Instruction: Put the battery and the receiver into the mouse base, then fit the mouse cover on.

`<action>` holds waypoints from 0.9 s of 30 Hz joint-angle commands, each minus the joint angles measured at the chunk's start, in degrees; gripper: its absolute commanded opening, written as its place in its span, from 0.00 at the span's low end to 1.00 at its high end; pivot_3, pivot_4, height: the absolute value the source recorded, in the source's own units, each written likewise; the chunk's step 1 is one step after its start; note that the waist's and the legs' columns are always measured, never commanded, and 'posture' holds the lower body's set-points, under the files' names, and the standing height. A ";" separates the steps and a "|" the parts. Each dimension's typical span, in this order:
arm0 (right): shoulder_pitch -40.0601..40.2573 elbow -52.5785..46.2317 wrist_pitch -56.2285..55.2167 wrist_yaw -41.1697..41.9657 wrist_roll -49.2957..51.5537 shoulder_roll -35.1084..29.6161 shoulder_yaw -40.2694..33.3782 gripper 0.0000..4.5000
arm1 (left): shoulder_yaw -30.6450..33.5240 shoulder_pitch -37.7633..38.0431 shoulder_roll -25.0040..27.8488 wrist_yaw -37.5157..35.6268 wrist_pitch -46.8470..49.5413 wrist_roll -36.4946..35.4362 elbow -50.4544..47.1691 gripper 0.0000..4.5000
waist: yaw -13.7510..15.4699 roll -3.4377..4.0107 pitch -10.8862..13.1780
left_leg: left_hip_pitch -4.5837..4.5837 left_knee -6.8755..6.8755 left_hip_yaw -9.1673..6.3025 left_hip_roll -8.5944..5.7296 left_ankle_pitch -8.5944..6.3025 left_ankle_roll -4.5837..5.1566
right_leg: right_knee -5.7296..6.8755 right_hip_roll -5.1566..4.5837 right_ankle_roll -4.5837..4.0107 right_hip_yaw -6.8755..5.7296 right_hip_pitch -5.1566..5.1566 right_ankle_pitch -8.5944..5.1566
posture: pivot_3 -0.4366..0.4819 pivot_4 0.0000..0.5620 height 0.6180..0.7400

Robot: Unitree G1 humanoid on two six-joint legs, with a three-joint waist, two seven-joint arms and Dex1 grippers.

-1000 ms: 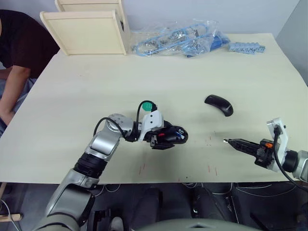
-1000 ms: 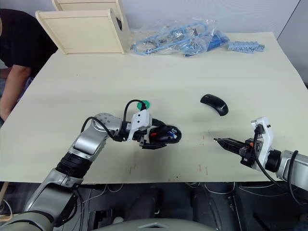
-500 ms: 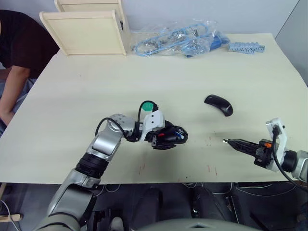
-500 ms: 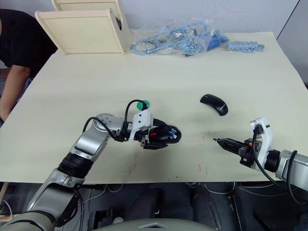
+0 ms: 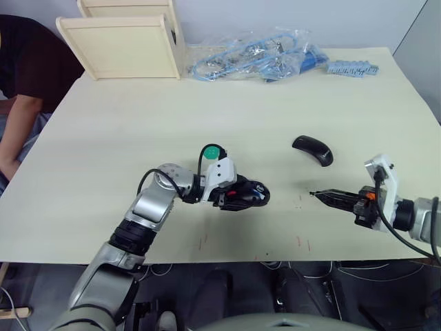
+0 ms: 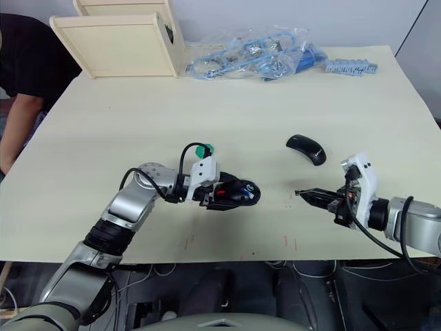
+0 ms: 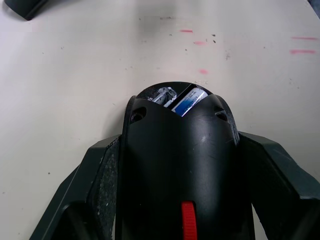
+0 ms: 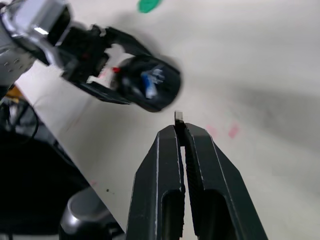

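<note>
While our left gripper (image 5: 238,195) clamps the black oval mouse base (image 5: 247,194) w/ red patch on the pale tabletop (image 5: 207,110), we see the slim blue battery (image 7: 189,101) seated in its open end. Our right gripper (image 8: 180,131) is pinched on the tiny dark receiver (image 8: 179,116), tips aimed at the base, well apart. Glossy black mouse cover (image 5: 313,149) lies nr the right arm, untouched.

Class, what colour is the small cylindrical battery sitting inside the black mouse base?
Blue with a silvery-white end, the battery shows best in the left wrist view.
</note>
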 commanded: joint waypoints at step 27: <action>-67.72 28.57 26.44 12.55 -29.38 10.22 46.93 0.00 | -3.83 -8.01 -6.36 5.84 4.40 5.33 3.07 0.66 | -0.07 0.06 0.00 | -0.27 0.24 -0.01 -0.08 0.00 0.01 | 0.03 -0.04 0.09 0.03 -0.23 0.11 | 0.48 0.27 1.00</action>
